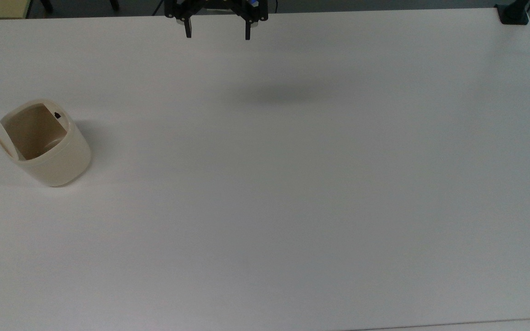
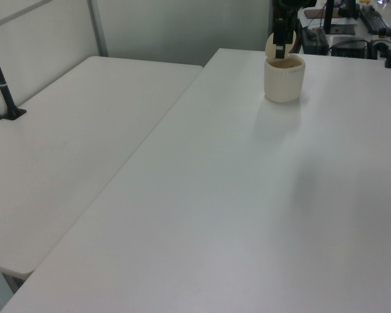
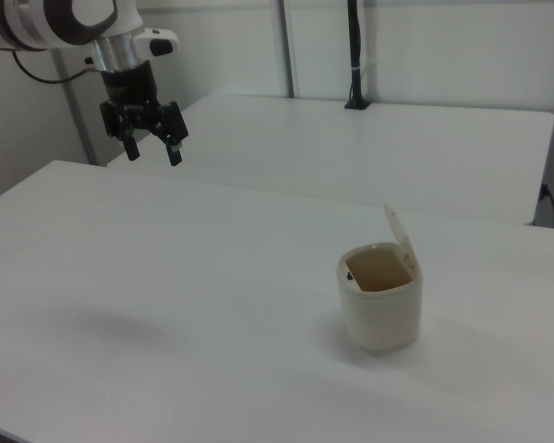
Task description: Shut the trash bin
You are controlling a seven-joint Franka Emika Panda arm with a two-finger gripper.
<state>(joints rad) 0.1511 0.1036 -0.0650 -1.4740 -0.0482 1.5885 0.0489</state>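
Progress: none evident; trash bin upright at the top view's left, lid raised | gripper fingers spread, empty, high, well apart from bin | remaining: approach; press lid shut

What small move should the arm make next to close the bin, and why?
Probably carry the gripper across the table toward the bin. Its lid stands up, hinged at the rim, so the bin is open, while the gripper, fingers apart, hangs high above the table and far from the bin, touching nothing.
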